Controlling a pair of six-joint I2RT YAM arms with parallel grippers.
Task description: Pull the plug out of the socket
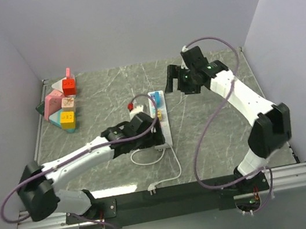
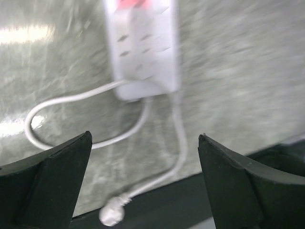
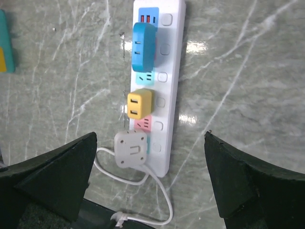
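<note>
A white power strip lies lengthwise mid-table. It carries a blue plug at its far end, a yellow plug in the middle and a white square adapter at its near end. My left gripper hovers over the strip's near part, jaws wide open and empty. Its blurred wrist view shows the strip's end and white cord beyond the gripper. My right gripper hangs open and empty above the far end, and the strip lies beyond the gripper.
The strip's cord loops to a loose plug at the black front rail. Colourful toy blocks stand at the far left. Grey walls close in the table on three sides.
</note>
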